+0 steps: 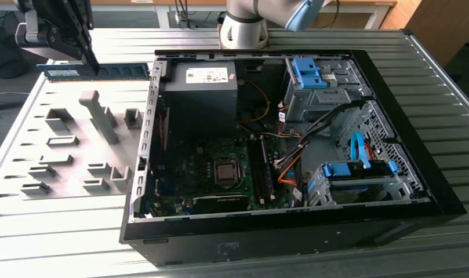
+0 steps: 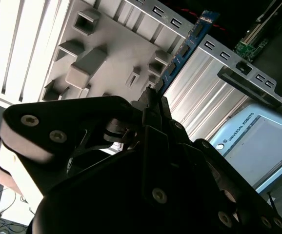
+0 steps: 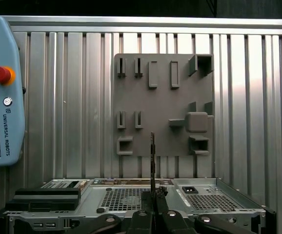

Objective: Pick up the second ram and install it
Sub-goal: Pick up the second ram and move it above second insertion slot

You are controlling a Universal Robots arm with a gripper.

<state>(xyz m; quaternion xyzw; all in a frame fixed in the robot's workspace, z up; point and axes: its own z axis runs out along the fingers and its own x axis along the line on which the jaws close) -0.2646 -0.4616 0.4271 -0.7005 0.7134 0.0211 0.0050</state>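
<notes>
Gripper (image 1: 90,61) is clamped on the second ram (image 1: 120,71) above the grey fixture tray (image 1: 73,123), beside the open PC case (image 1: 296,227) holding the motherboard (image 1: 194,169).

A maker's name runs in dark capitals along the pale casing of the teach pendant (image 3: 7,109), near its red button (image 3: 1,74). A white sticker (image 1: 207,74) on the power supply (image 1: 199,101) and a small label (image 1: 62,72) on the second ram (image 1: 122,71) carry print too small to read.
</notes>
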